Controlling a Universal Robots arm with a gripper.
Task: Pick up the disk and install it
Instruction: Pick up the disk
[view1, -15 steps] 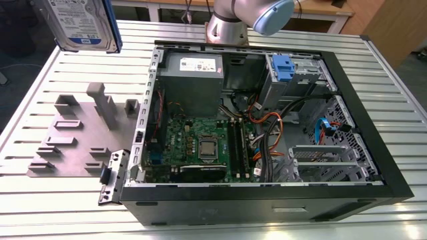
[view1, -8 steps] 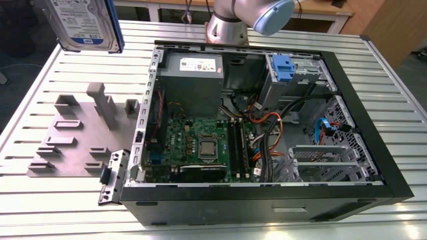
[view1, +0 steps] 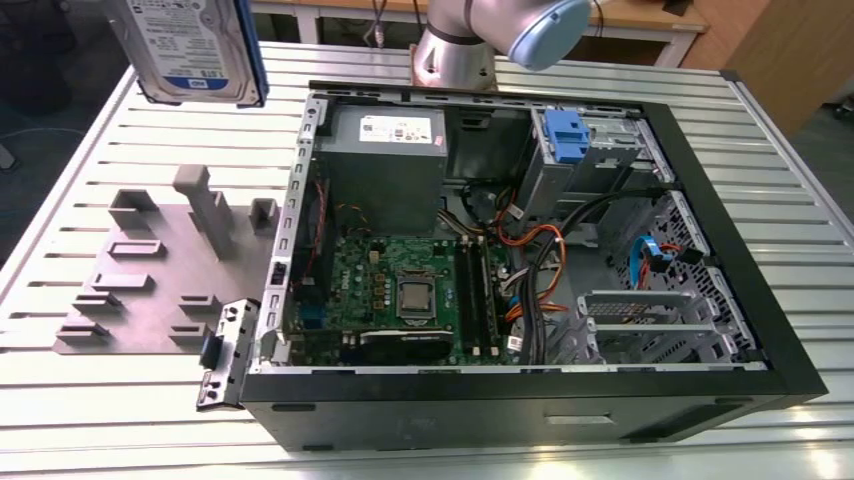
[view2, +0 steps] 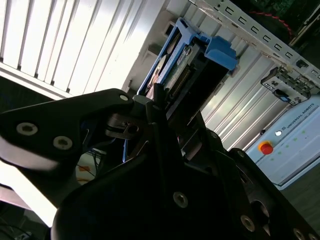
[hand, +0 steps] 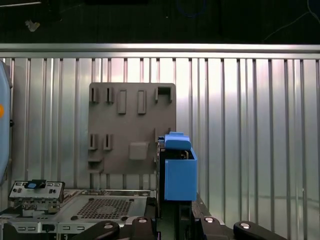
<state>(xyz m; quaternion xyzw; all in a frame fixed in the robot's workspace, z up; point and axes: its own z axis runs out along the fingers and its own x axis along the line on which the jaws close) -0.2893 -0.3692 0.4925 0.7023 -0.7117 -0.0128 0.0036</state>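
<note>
1. The disk (view1: 191, 45) is up in the air, well clear of the worktop (view1: 147, 420). It shows over the far corner on the exterior view's left, label toward the camera, bright blue frame down one edge.
2. Second wrist view: the gripper (view2: 167, 100) has it. The jaws are pinching the disk edge-on, with the drive and its blue frame sticking out past the black fingers.
3. First wrist view: the blue frame end rises straight out of the gripper. Beyond it the grey fixture plate (hand: 132, 125) lies flat on the slatted worktop.
4. In the exterior view, that plate sits toward the worktop's edge on the exterior view's left, just beside the open computer case (view1: 534, 405).
5. The case lies on its side across the middle of the worktop, insides showing. A grey power-supply box (view1: 384, 170) sits at its far end, with the green motherboard (view1: 400, 285) nearer the front. Another blue carrier (view1: 566, 135) stands in the drive bay toward the exterior view's right.
6. The arm (view1: 467, 45) rises at the worktop's far edge, right behind the case.
</note>
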